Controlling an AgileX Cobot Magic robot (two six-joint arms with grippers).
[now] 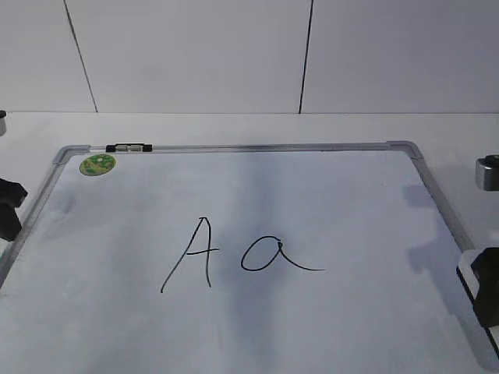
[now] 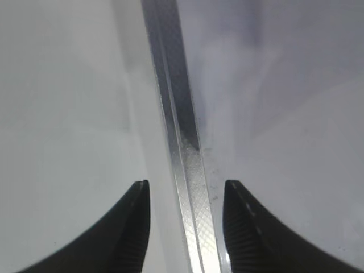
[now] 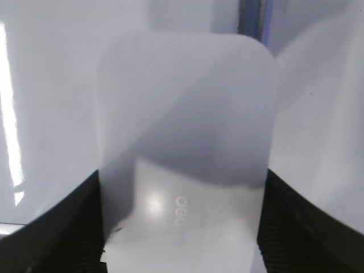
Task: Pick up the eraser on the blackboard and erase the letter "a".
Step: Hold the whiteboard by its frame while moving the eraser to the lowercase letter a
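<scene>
The blackboard (image 1: pixel 257 147) is a white dry-erase board with a grey frame, lying flat. The small letter "a" (image 1: pixel 269 255) is written near its middle, right of a capital "A" (image 1: pixel 191 253). The white eraser (image 1: pixel 466 271) is held in my right gripper at the board's right edge. In the right wrist view the eraser (image 3: pixel 187 131) fills the space between my right gripper's (image 3: pixel 182 176) black jaws, which press on both its sides. My right gripper (image 1: pixel 485 296) sits at the right edge of the exterior view. My left gripper (image 2: pixel 185 190) is open and empty over the board's left frame (image 2: pixel 182 131), and it shows at the left edge of the exterior view (image 1: pixel 8 206).
A round green sticker (image 1: pixel 97 164) sits in the board's far left corner. A black clip (image 1: pixel 129 147) is on the far frame. A grey metal part (image 1: pixel 487 171) stands right of the board. A white wall rises behind the table.
</scene>
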